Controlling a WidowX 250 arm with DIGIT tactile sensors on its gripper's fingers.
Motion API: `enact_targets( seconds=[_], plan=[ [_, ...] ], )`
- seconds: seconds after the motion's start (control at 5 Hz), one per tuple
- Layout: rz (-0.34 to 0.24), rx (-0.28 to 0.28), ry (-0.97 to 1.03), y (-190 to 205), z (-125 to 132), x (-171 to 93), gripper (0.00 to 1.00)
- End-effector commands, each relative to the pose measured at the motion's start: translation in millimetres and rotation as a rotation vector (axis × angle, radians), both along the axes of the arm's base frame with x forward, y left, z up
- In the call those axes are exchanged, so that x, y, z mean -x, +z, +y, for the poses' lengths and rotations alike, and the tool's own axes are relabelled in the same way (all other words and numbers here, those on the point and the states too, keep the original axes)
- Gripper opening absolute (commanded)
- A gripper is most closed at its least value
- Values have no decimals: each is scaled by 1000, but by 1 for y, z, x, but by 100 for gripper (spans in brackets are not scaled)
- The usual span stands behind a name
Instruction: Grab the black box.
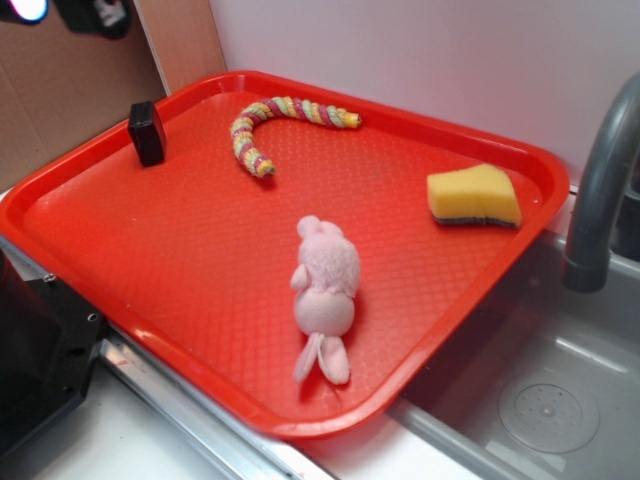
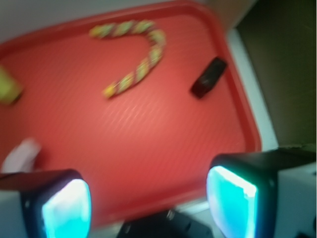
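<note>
while the tool (image 2: 148, 206) hangs wide open and empty, the black box (image 2: 209, 77) apparently lies near the tray (image 2: 148, 148) edge.

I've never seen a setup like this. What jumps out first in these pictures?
A big bright red plastic tray fills the scene. On it lie a pink plush bunny near the front, a yellow sponge at the right, a striped curved rope toy at the back and a small matte black box by the left rim. The gripper hangs open above, its fingertips glowing teal.

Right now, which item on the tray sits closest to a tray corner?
The yellow sponge: it lies by the tray's far-right corner. The rope toy, black box and pink bunny lie further from a corner.
</note>
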State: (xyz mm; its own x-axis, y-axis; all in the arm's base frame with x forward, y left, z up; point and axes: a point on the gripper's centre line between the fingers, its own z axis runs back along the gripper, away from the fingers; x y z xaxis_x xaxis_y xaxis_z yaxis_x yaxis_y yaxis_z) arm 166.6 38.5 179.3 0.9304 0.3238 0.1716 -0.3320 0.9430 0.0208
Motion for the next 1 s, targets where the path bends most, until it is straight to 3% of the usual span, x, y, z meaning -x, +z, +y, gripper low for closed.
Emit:
enact_targets(
  seconds=[0.0,0.2,0.4,0.8],
  plan=[
    [-20,1,157,-39,70,-27,100],
    [5,20,164,-57,91,-40,100],
    [39,13,160,-68,96,-60,100],
    [100,68,211,-82,95,-80,100]
  ],
)
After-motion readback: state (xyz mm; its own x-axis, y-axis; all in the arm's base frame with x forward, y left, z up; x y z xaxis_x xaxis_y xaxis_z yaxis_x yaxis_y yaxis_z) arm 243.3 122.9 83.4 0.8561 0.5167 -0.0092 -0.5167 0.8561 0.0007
